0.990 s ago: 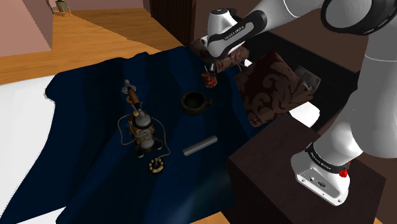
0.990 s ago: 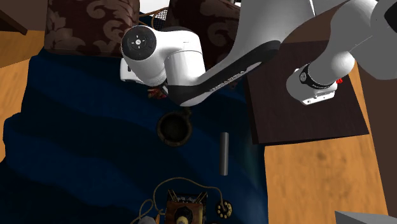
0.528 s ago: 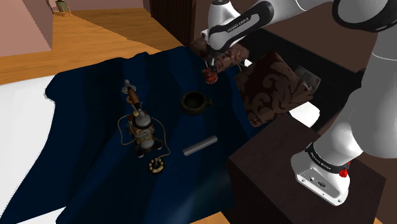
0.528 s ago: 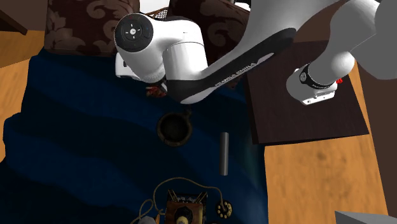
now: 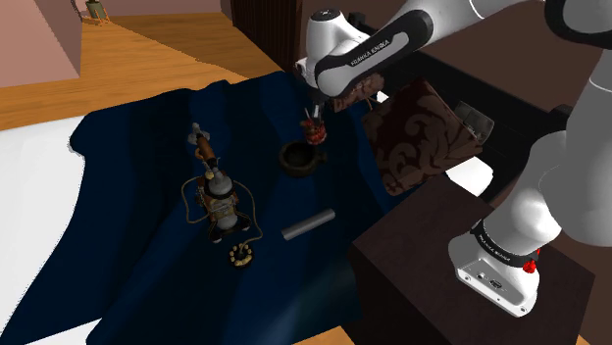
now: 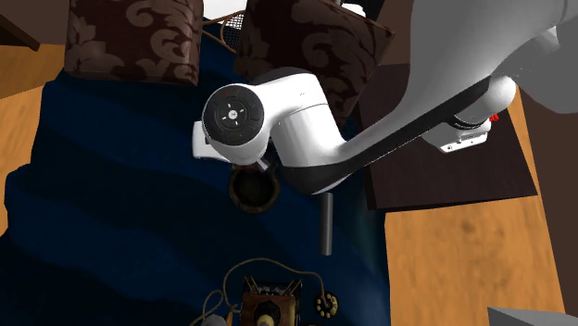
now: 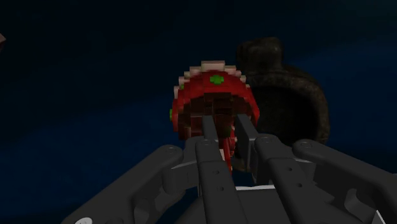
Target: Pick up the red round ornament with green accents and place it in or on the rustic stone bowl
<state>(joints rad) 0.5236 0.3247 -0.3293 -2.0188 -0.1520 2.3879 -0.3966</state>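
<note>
Now gripper (image 7: pixel 226 135) clamps red ornament (image 7: pixel 213 102) between fingers. Ornament hangs over blue blanket (image 5: pixel 147 147), just past far rim of dark stone bowl (image 5: pixel 299 160) in shoulder view; bowl mouth not yet beneath it.

Pretty dim all round. The navy blanket (image 5: pixel 147 196) soaks up light, its folds barely shaded, while the white arm (image 5: pixel 365 49) and wood floor (image 5: pixel 137 64) catch more. Wrist view's the murkiest, only the red ornament (image 7: pixel 213 105) lit. Edges look crisp.
</note>
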